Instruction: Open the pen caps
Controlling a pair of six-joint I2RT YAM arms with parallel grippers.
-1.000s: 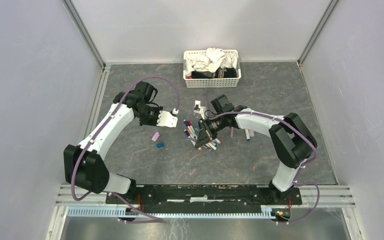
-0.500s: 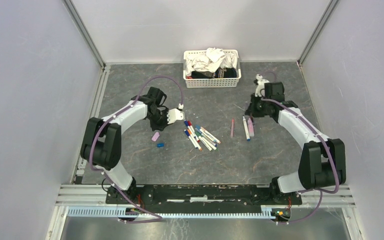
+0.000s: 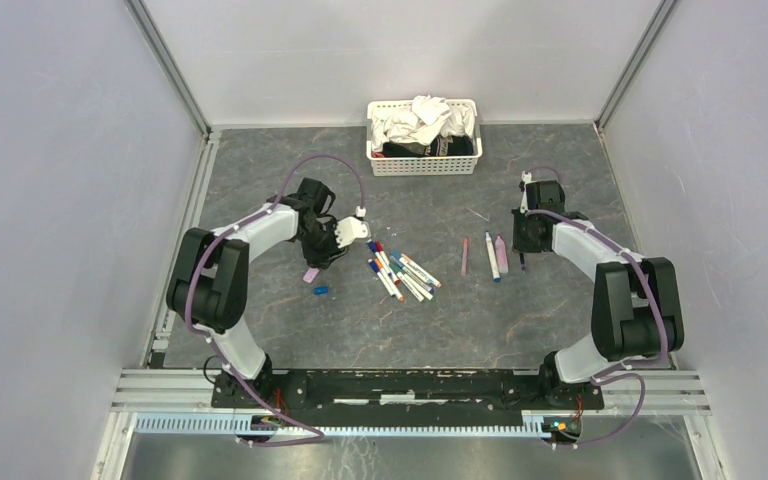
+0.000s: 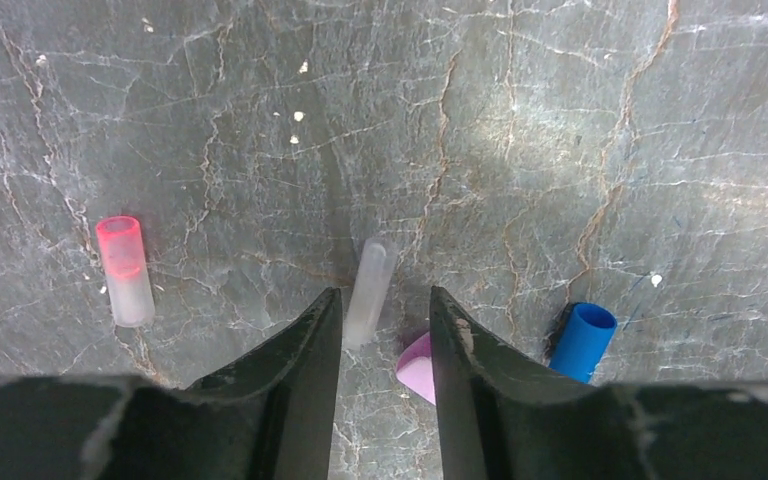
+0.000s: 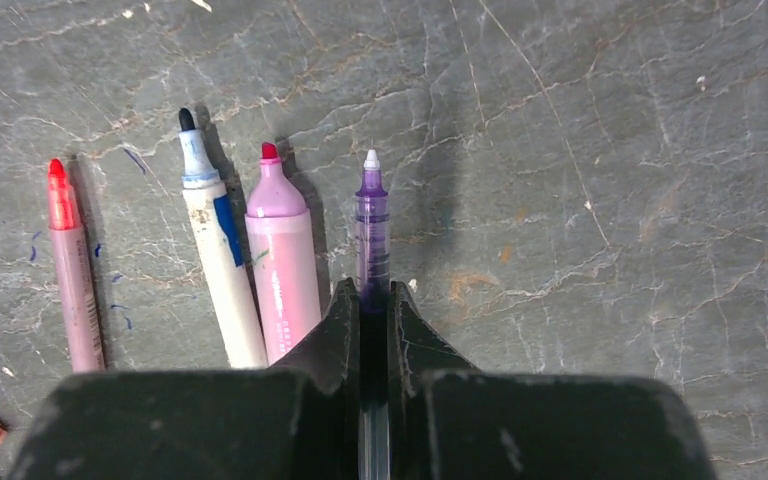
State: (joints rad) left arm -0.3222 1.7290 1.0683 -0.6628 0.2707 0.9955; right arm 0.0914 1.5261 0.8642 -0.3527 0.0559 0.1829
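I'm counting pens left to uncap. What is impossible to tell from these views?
Top view: the pen pile is too small to tell capped from uncapped.
Left wrist view: the left gripper hides part of the pink cap and blue cap; the clear cap is blurred.
Right wrist view: the right gripper hides the rear of the purple pen.

walls [image 3: 60, 200]: plain pale grey | tabletop [image 3: 460, 330]: dark veined stone | rail [image 3: 360, 424]: aluminium, near edge
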